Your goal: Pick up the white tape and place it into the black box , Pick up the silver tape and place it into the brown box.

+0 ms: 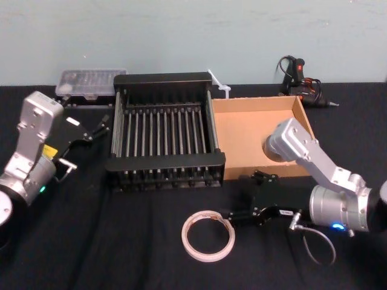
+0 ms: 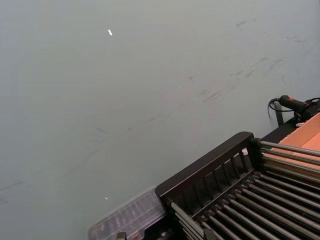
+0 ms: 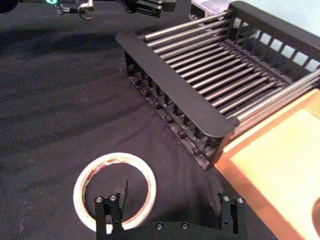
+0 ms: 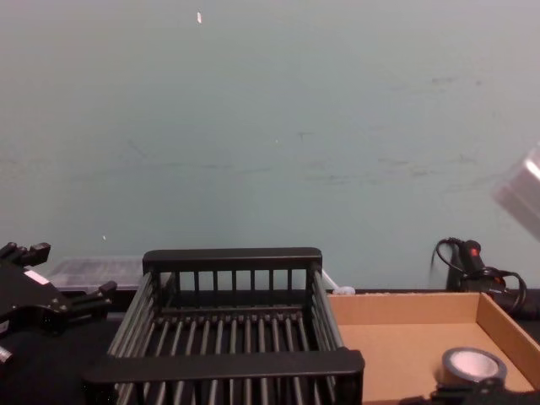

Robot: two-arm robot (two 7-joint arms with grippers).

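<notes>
Though near, white tape beside hand

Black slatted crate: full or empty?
Empty: only bare bars show in the black slatted crate. The wide white tape ring lies on black cloth by the right gripper; the left gripper sits beside the crate.

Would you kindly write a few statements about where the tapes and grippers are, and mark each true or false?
1. The silver tape lies in the brown box. True.
2. The white tape is inside the black box. False: it lies on the black cloth in front of the box.
3. The right gripper is shut on the white tape. False: it is open at the tape's edge.
4. The left gripper is left of the black box. True.
</notes>
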